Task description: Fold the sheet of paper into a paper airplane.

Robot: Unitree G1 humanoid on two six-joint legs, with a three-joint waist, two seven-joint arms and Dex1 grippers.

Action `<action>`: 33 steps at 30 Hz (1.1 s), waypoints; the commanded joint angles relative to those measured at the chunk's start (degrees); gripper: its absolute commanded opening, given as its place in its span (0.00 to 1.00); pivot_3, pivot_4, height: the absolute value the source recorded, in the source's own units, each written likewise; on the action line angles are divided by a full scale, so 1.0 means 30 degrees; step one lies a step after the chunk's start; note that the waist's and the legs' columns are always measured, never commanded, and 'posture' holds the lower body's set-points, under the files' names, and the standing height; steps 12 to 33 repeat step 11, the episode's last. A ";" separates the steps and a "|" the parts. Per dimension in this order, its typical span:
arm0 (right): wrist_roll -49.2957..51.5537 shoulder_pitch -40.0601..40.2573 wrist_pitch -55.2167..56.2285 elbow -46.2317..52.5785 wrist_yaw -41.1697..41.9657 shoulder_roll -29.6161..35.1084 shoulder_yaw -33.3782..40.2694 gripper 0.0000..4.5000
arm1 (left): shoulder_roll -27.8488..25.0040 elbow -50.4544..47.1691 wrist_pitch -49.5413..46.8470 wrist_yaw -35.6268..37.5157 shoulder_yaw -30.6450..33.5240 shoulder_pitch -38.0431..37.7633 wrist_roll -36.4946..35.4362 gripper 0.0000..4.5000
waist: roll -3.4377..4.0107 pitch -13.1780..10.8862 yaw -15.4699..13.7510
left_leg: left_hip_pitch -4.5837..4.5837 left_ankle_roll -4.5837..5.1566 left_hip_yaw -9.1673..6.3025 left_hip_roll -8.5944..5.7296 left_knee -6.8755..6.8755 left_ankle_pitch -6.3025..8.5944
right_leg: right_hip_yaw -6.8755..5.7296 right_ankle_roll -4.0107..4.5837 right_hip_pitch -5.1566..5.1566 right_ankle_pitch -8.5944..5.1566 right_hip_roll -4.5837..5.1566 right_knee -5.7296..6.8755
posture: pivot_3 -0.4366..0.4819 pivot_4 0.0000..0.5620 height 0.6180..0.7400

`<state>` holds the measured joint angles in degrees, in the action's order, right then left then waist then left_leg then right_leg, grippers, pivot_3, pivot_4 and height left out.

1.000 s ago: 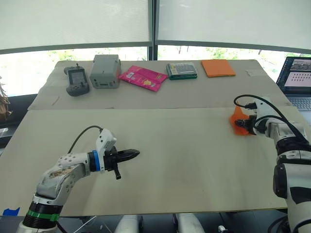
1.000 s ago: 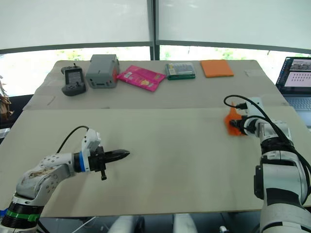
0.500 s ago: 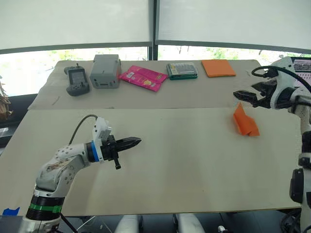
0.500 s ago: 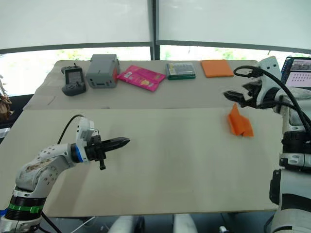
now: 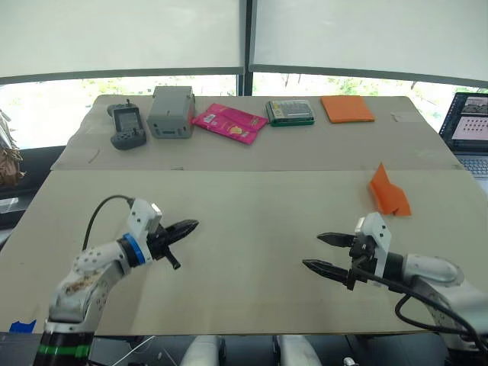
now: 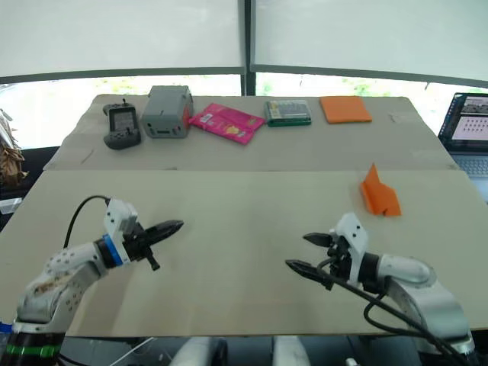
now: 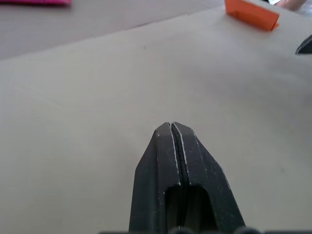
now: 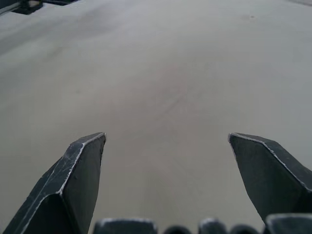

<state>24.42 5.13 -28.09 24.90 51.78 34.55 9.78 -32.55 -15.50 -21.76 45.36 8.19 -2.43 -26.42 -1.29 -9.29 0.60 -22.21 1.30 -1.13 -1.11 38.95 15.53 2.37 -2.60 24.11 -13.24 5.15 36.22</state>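
The small creased bright-orange paper airplane [image 5: 390,194] sits folded on the pale table [image 5: 252,213], seemingly finished, right gripper [image 5: 324,252] spread wide, left gripper [image 5: 187,226] pinched closed on nothing.

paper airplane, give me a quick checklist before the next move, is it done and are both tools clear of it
1. Paper airplane lying on the table, free of both tools: ok.
2. Folded shape: a pointed orange wedge with one flap standing up: ok; the crease detail is too small to judge: cannot tell.
3. Right tool open, holding nothing, apart from the airplane: ok.
4. Left tool shut on nothing, far across the table from the airplane: ok.
5. Flat orange rectangle at the far edge lies apart from the airplane, so the two are not mixed up: ok.
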 commanded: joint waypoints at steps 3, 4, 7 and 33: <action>-0.1716 0.1477 0.5898 -0.1434 -0.1015 -0.1942 0.0095 0.99 | 0.1115 -0.0290 0.2588 -0.0605 0.0391 -0.2098 0.0772 0.00 | 0.0000 0.0000 -0.0069 | 0.0018 -0.0010 0.0014 0.0004 0.0004 -0.0007 | 0.0001 0.0013 -0.0013 0.0008 0.0000 0.0010 | 0.48 0.27 1.00; -0.1830 0.1562 0.6485 -0.1668 -0.1115 -0.2179 0.0021 0.99 | 0.1354 -0.0624 0.2665 -0.0579 0.0400 -0.2410 0.0492 0.00 | -0.0001 0.0001 -0.0087 | 0.0021 -0.0008 0.0012 -0.0003 0.0007 -0.0009 | -0.0004 0.0012 -0.0020 0.0008 0.0006 0.0008 | 0.48 0.27 1.00; -0.2296 0.1637 0.7560 -0.2277 -0.1289 -0.2431 -0.0422 0.99 | 0.1731 -0.1058 0.2647 -0.0789 0.0331 -0.2697 0.0326 0.00 | 0.0001 0.0002 -0.0094 | 0.0026 -0.0008 0.0018 0.0003 0.0014 -0.0009 | -0.0003 0.0010 -0.0024 0.0011 0.0003 0.0008 | 0.48 0.27 1.00; -0.2522 0.1246 0.7638 -0.2225 -0.1758 -0.2431 -0.0907 0.99 | 0.1111 -0.1070 0.2321 -0.0826 -0.0211 -0.2520 0.1294 0.00 | 0.0004 0.0004 -0.0049 | 0.0042 -0.0008 0.0018 0.0007 0.0007 -0.0009 | -0.0003 0.0011 -0.0022 0.0010 -0.0011 0.0026 | 0.48 0.27 1.00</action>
